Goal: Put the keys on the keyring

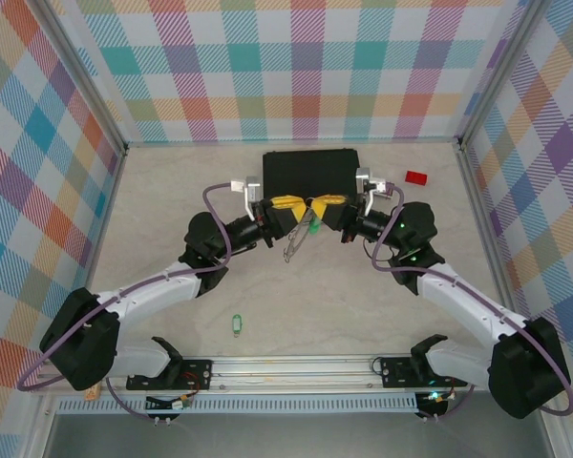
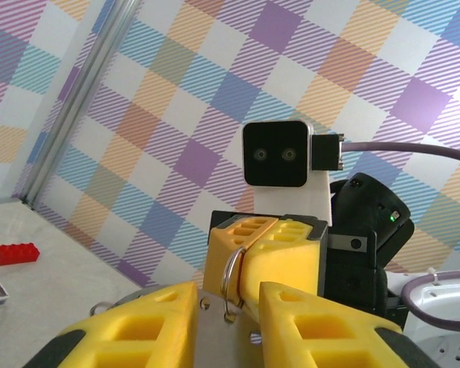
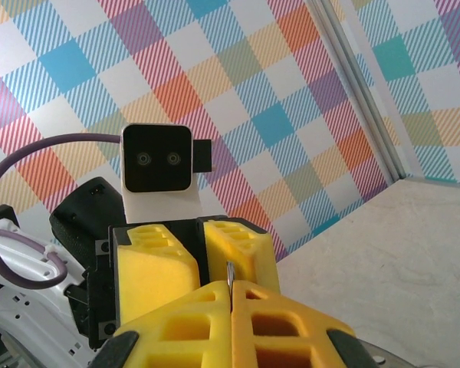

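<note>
Left gripper [image 2: 228, 299], lower frame, jaws parted around the keyring [image 2: 225, 285]; right gripper [image 3: 231, 290] clenches it. An off-centre closure may twist the hoop loose, dropping the green key [image 1: 313, 227].

Red block [image 1: 416, 176] lies right of the black case [image 1: 310, 172], apart.

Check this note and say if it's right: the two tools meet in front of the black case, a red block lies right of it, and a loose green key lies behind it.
Not quite. The loose green key lies on the table by the front rail, well in front of the black case, not behind it. The top view shows it; the rest stands.
</note>
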Controlling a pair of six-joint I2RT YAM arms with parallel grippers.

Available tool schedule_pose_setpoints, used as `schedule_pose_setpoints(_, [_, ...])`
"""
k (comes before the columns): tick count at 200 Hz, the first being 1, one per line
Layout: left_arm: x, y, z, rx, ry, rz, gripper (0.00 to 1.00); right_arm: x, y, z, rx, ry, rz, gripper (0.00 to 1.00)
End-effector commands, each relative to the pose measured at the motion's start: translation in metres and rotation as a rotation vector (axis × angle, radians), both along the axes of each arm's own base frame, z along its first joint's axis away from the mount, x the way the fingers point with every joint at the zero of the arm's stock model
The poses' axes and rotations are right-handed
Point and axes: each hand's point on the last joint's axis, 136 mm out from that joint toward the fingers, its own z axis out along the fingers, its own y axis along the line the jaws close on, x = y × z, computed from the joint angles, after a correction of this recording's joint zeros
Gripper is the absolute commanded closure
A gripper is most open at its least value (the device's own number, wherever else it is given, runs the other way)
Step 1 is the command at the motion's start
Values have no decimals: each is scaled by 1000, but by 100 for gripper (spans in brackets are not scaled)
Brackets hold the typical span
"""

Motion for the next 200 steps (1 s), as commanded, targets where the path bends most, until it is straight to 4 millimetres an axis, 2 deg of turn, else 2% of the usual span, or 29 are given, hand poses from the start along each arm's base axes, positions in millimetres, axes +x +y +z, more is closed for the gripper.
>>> schedule_pose_setpoints(1, [-11,-3,31,-72,-71,-49,75,-7,-2,27,55,-81,27,100])
schedule_pose_setpoints(21, [-10,-4,32,-79,-77,-48,79,-9,0,28,57,-84,38,100])
schedule_pose_setpoints(51, [-10,-4,33,-86,-79,-53,90,-9,-1,29,56,-86,39,100])
schedule_pose_setpoints(74, [-11,-6,33,-87,-79,-67,93,-9,-1,28,53,-86,36,100])
schedule_pose_setpoints(176, [-18,-15,28,-69,-75,-142,94,-9,-2,27,44,-85,27,100])
schedule_pose_setpoints(200, [-20,-17,25,-63,-73,-156,92,-9,-2,27,42,-87,26,100])
